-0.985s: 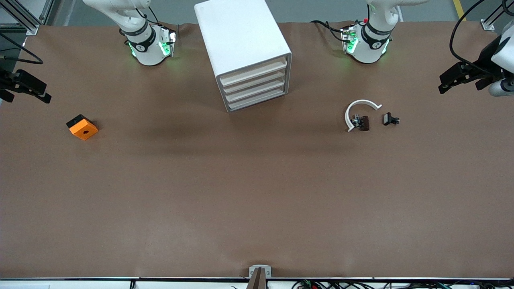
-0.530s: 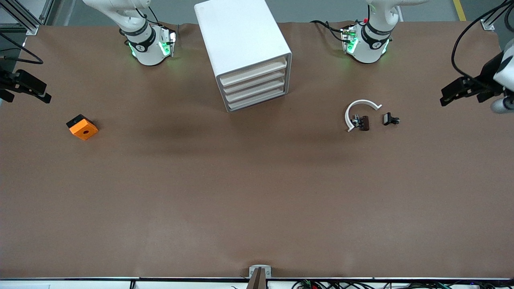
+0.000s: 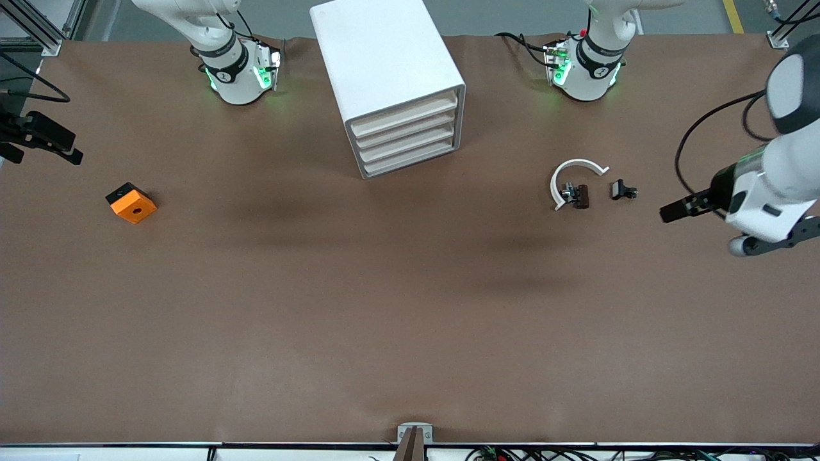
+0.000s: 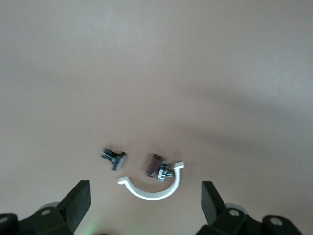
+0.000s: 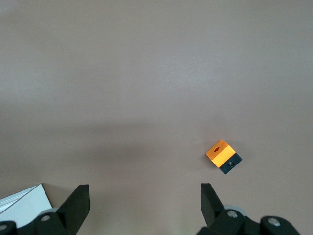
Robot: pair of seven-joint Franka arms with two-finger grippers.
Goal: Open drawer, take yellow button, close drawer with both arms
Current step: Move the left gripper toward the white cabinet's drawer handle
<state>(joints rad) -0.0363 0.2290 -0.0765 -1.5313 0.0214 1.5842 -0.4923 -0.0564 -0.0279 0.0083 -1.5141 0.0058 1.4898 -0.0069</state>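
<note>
- The cabinet (image 3: 391, 83) stands at the top middle of the front view, between the 2 arm bases, with 4 cream drawer fronts facing the camera at a slant.
- All 4 drawers (image 3: 405, 132) sit pushed in, flush with the cabinet; which one matters for the task cannot be told.
- The yellow button is the orange block with the black base.
- The left gripper (image 3: 669, 213) hangs at the right edge of the front view, over bare table toward the left arm's end. In the left wrist view its 2 fingers (image 4: 78, 200) stand wide apart with nothing between them.
- Near that gripper, toward the middle of the table, lie a white curved band (image 3: 573, 179), a dark clip (image 3: 580, 196) touching the band's open side, and a second black clip (image 3: 623, 190) just beside it. The left wrist view shows the same band (image 4: 151, 188) and 2 clips lying between the spread fingers.
- The right gripper (image 3: 45, 137) waits at the left edge of the front view, over the table's edge at the right arm's end. In the right wrist view its fingers (image 5: 76, 203) are spread wide and hold nothing.
- The orange block (image 3: 131, 203) with a hole and a black base sits in the left part of the front view, nearer the camera than the right gripper; it also shows in the right wrist view (image 5: 222, 155).
</note>
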